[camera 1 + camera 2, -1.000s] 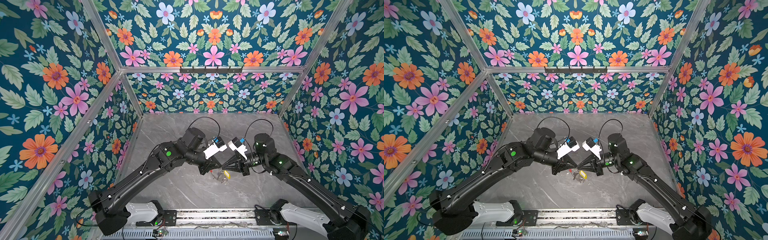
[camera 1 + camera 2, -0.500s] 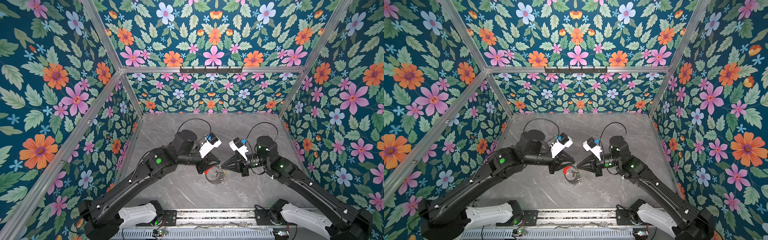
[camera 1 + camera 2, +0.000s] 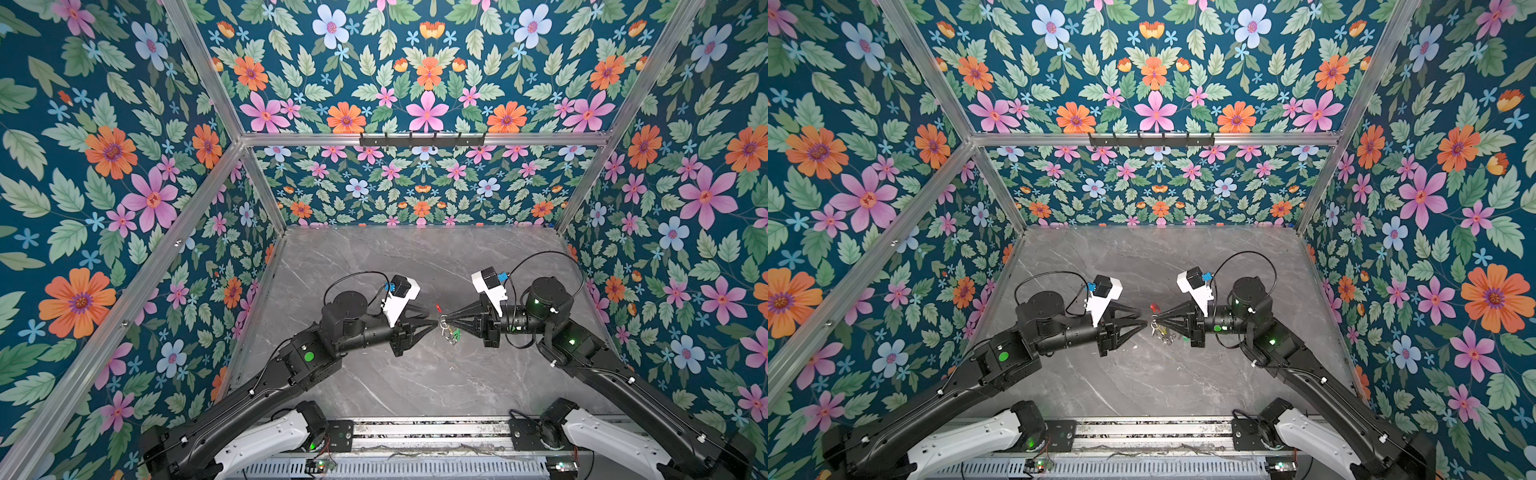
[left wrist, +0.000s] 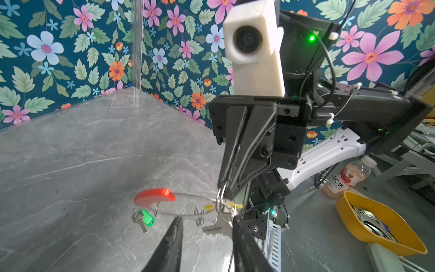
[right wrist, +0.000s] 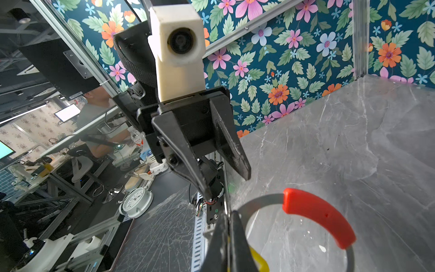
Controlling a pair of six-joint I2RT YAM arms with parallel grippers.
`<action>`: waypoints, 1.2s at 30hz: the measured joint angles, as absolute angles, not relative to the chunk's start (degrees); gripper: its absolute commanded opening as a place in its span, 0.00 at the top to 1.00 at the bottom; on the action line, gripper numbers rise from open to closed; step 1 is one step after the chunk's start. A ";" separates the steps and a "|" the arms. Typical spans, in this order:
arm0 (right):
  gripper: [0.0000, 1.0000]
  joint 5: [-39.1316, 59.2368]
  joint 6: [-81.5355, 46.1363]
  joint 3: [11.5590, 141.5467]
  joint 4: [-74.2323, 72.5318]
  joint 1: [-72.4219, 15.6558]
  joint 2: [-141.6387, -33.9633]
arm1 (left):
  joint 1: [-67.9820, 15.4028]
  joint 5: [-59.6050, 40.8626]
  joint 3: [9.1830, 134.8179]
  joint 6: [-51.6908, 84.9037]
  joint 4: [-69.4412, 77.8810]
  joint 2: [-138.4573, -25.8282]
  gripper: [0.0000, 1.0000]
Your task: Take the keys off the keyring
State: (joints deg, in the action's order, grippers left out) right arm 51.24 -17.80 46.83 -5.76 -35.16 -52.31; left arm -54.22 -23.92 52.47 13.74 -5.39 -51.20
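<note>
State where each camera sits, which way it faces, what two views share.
Both top views: high in front, looking down at the table; left arm and right arm show.
Left wrist: rides its arm, facing the right gripper; own open fingers show.
Right wrist: rides its arm, facing the left gripper; own shut fingers show.
Shared: both wrist views show the keyring.
</note>
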 measured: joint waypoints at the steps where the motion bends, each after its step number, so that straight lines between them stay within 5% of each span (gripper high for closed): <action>1: 1.00 51.24 -17.87 46.83 -5.87 -35.16 -52.31 | -54.22 -23.92 52.47 13.74 -4.60 -51.53 0.62; 11: 1.00 50.76 -19.49 46.28 -6.76 -35.16 -51.57 | -54.19 -26.22 53.69 13.56 -1.19 -54.76 0.81; 15: 1.00 50.24 -19.75 46.06 -7.09 -35.11 -51.53 | -54.19 -27.70 53.89 13.47 -1.15 -55.24 1.00; 20: 1.00 49.98 -20.60 45.98 -7.92 -35.09 -51.66 | -54.15 -28.42 54.83 13.52 -1.69 -55.79 1.00; 26: 0.71 49.34 -19.64 45.76 -7.07 -35.20 -50.74 | -54.22 -28.42 59.75 12.93 -6.85 -58.33 1.00; 36: 0.56 47.59 -16.27 45.95 -1.50 -35.18 -47.81 | -54.22 -28.36 66.74 9.96 -18.26 -62.00 1.00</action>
